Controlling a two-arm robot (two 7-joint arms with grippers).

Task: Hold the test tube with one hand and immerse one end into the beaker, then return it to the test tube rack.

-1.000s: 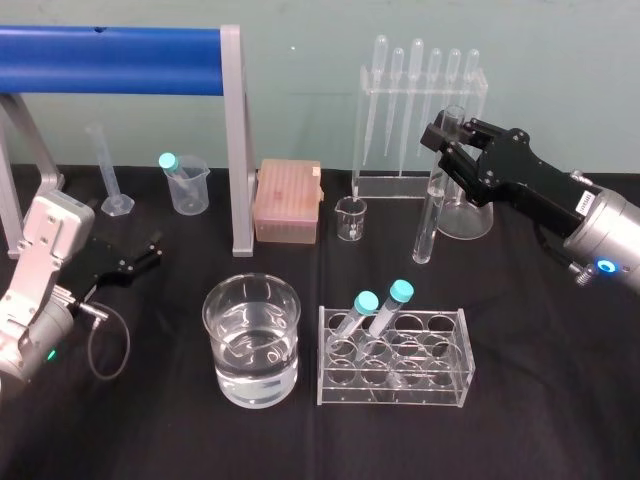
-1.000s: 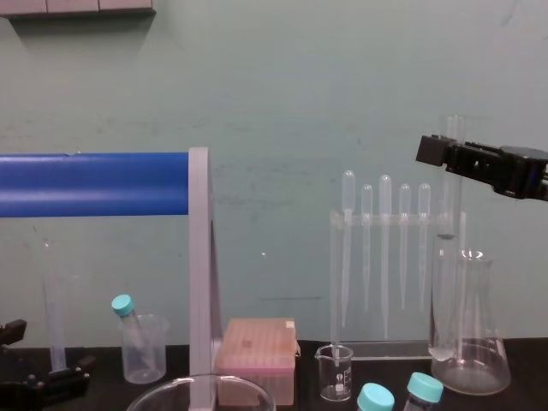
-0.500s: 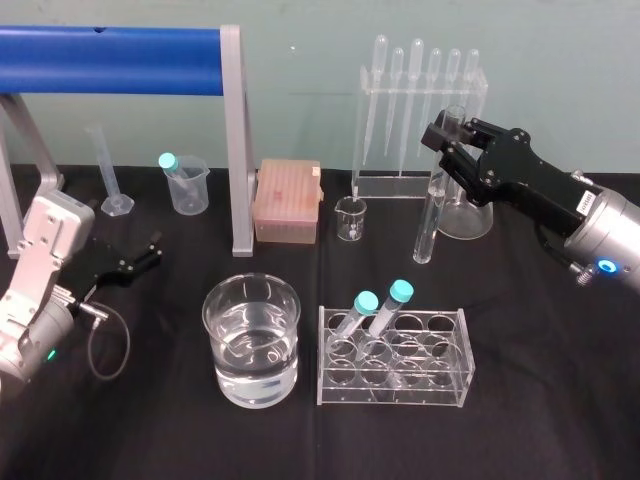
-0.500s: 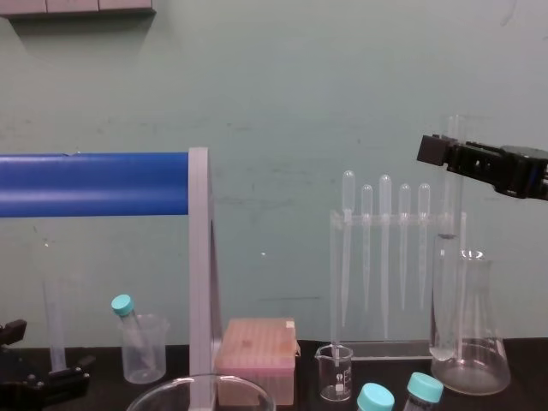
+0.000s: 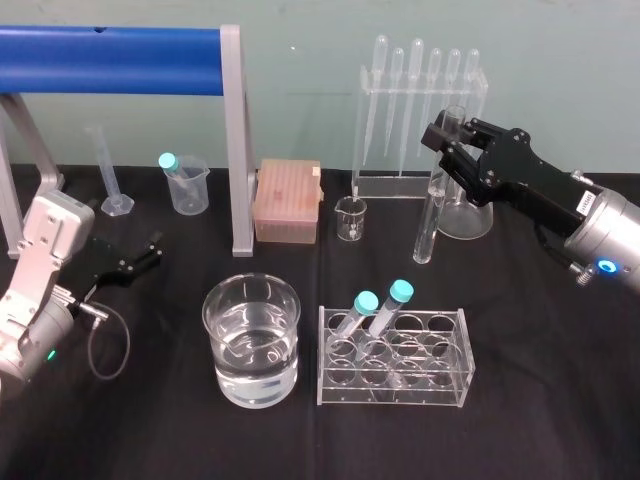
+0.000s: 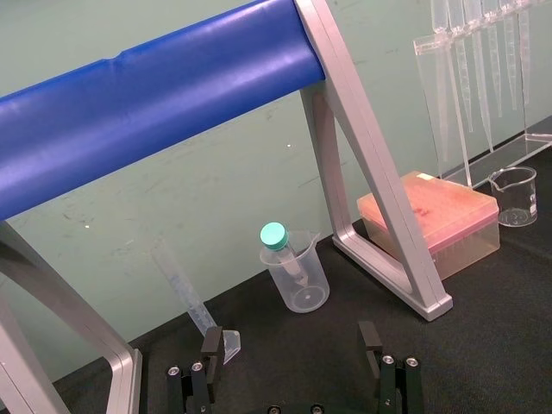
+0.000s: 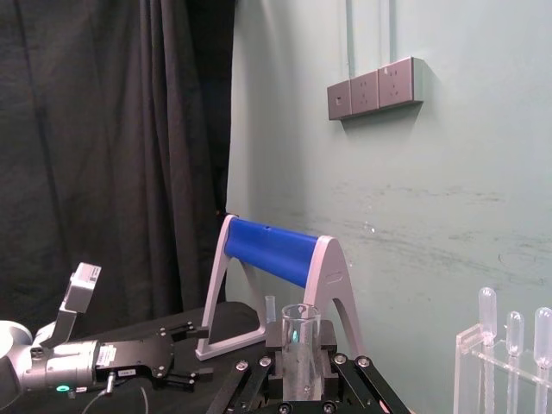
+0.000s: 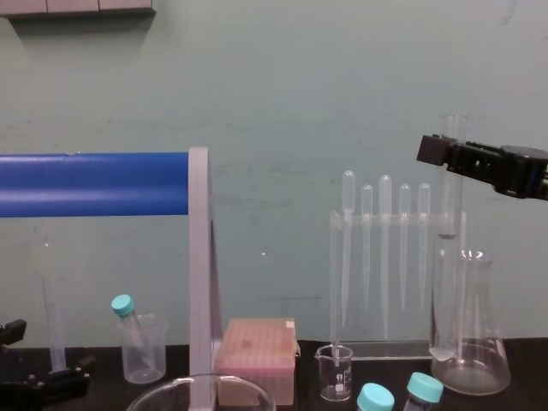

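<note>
My right gripper [image 5: 441, 152] is shut on the upper part of the test tube [image 5: 428, 220], a long clear glass tube. It hangs upright above the table behind the test tube rack [image 5: 393, 355], in front of the conical flask. In the chest view the test tube [image 8: 447, 282] drops below the right gripper [image 8: 445, 154]. Its open rim [image 7: 299, 321] stands between the fingers in the right wrist view. The beaker [image 5: 251, 340], wide and part full of water, sits left of the rack. The rack holds two teal-capped tubes [image 5: 385, 305]. My left gripper [image 5: 150, 255] rests open at the table's left.
A blue bar on grey legs [image 5: 110, 47] spans the back left. Behind the tube stand a pipette stand [image 5: 420, 120] and a conical flask [image 5: 466, 215]. A small beaker [image 5: 351, 218], pink tip box [image 5: 288, 200], plastic cup [image 5: 187, 183] and graduated cylinder [image 5: 108, 170] line the back.
</note>
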